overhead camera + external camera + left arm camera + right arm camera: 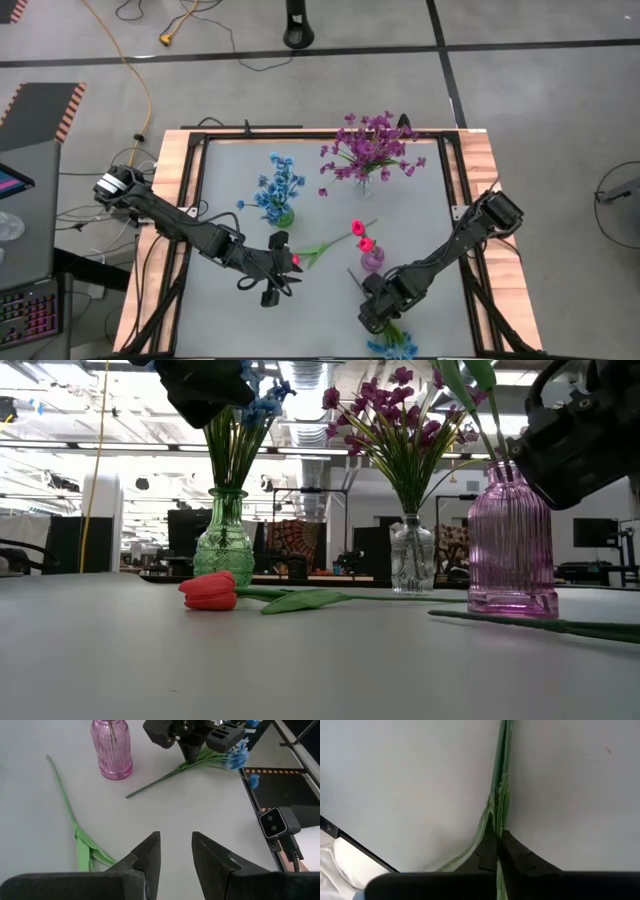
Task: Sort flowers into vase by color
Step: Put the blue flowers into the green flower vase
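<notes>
Stems, thin and green, are lying pinched between the dark fingers of my right gripper (497,851), which are pressing together on them with no gap showing. They belong to the blue flower sprig (388,345) lying flat at the near edge of the grey table (230,180), its small blue clusters spilling past the table's rim while its long stem (165,776) is trailing toward the pink vase (371,260). My right arm is reaching in low from the right side of the table, bending down to that sprig just beside the vase.

The pink vase is ribbed glass with a narrow neck, and it is holding pink-red buds (362,236). Farther back, a green glass vase (224,545) with a bulbous patterned body is carrying blue flowers (277,186), and a clear glass vase (411,554) is carrying a wide spray of purple flowers (368,147).

A pink-red tulip (210,590) is lying loose on the table, its smooth bud toward my left gripper (282,266) and its leafy stem (328,243) running toward the pink vase. My left arm is stretching diagonally in from the left edge, and its two wedge-shaped fingers (149,857) are standing apart, holding nothing, hovering just beside the bud.
</notes>
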Controlling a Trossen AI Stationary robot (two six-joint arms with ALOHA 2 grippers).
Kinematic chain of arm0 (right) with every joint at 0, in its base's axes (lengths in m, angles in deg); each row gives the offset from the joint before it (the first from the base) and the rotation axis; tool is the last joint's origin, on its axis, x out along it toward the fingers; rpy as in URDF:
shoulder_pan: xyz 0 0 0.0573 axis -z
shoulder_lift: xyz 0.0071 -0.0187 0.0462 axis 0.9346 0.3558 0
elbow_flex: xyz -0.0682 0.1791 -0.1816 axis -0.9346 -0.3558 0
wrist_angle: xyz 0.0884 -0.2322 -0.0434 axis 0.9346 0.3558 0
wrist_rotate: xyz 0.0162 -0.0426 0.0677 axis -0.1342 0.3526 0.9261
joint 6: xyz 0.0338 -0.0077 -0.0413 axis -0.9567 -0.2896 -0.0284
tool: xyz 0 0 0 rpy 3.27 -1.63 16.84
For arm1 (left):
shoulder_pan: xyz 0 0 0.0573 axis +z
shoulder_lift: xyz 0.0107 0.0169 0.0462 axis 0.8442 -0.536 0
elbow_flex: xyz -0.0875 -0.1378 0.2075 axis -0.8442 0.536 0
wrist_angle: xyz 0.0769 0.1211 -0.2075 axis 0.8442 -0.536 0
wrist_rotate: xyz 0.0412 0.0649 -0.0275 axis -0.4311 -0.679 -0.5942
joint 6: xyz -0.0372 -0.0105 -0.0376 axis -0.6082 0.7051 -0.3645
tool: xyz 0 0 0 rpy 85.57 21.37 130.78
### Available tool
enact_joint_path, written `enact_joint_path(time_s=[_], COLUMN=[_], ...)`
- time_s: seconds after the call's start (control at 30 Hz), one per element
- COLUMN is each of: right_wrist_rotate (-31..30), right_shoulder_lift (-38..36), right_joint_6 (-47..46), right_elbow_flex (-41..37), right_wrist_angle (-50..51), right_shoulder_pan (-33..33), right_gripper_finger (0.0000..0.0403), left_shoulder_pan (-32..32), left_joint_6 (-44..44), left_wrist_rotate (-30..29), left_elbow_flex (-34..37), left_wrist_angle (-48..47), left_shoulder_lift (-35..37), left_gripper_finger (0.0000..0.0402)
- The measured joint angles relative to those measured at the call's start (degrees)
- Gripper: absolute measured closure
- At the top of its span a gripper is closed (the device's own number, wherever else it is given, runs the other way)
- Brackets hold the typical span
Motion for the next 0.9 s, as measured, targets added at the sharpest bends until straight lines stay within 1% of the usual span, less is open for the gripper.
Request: enact_joint_path(time_s=[0.1,0.2,0.43,0.6,0.77,0.9], right_wrist_rotate=[0.5,0.5,0.5,0.5,0.5,0.5], right_shoulder_lift=[0.0,0.0,0.1,0.1,0.1,0.1], right_joint_6=[1.3,1.8,8.8,14.5,19.7,22.6], right_elbow_flex=[0.0,0.0,0.0,0.0,0.0,0.0], right_wrist_angle=[-0.3,-1.6,-7.1,-11.0,-15.7,-19.3], right_shoulder_pan=[0.1,0.1,1.0,2.8,5.2,6.9], right_gripper_finger=[0.0376,0.0375,0.0375,0.0375,0.0375,0.0374], left_shoulder_pan=[0.0,0.0,0.0,0.0,0.0,0.0], left_joint_6=[0.7,2.0,4.6,9.7,13.7,14.2], left_wrist_rotate=[0.0,0.0,0.0,1.3,4.9,4.9], left_elbow_flex=[0.0,0.0,0.0,0.0,0.0,0.0], left_wrist_angle=[0.0,0.0,0.7,2.7,5.7,6.2], left_shoulder_lift=[0.0,0.0,0.0,0.0,0.0,0.0], left_gripper_finger=[0.0304,0.0304,0.0304,0.0302,0.0286,0.0259])
